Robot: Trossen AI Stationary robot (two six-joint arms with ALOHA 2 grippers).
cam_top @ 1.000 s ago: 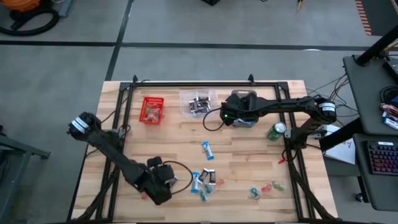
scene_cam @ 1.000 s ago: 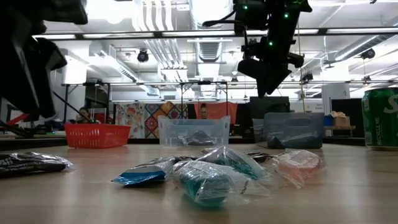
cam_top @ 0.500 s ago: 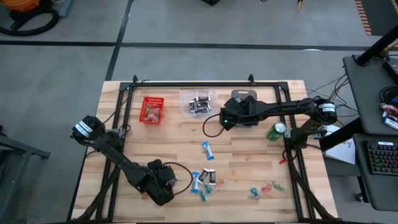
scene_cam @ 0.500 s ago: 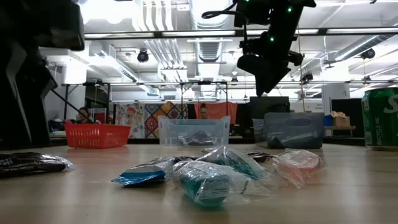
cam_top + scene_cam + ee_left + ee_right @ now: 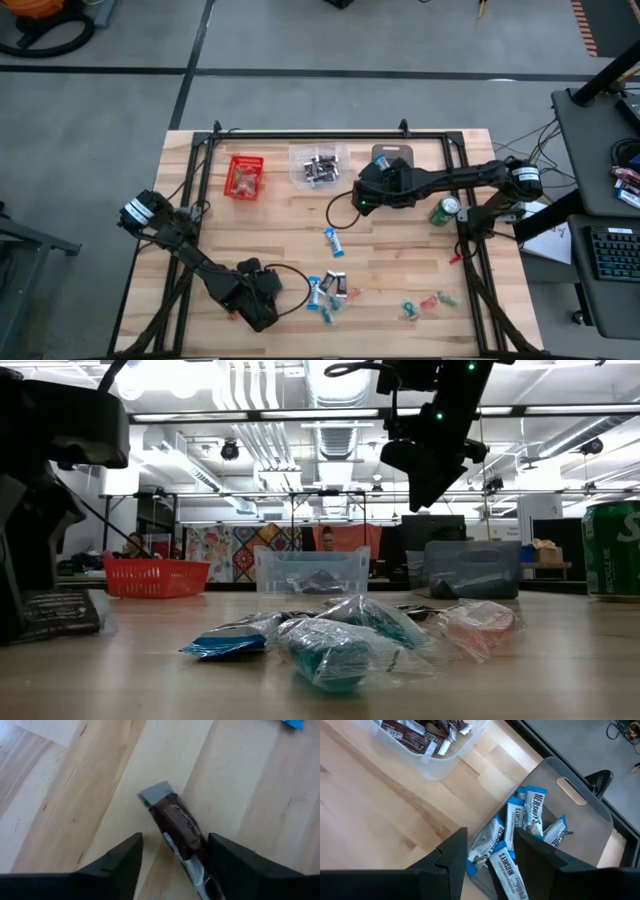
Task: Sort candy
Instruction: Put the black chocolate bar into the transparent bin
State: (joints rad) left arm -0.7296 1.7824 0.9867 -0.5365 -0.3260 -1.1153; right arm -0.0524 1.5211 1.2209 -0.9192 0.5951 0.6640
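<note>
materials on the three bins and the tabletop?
Red bin: looks like perforated plastic mesh, matte. Clear bin: translucent glossy plastic; the dark candy bars show through its wall. Grey bin: smoky translucent plastic with a handle slot. Tabletop: pale wood planks, visible grain and seams, probably sealed.

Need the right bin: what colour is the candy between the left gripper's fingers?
Dark brown candy, silver ends; left wrist view.

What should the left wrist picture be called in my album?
Open left gripper poised around a dark brown candy bar on the wooden table.
</note>
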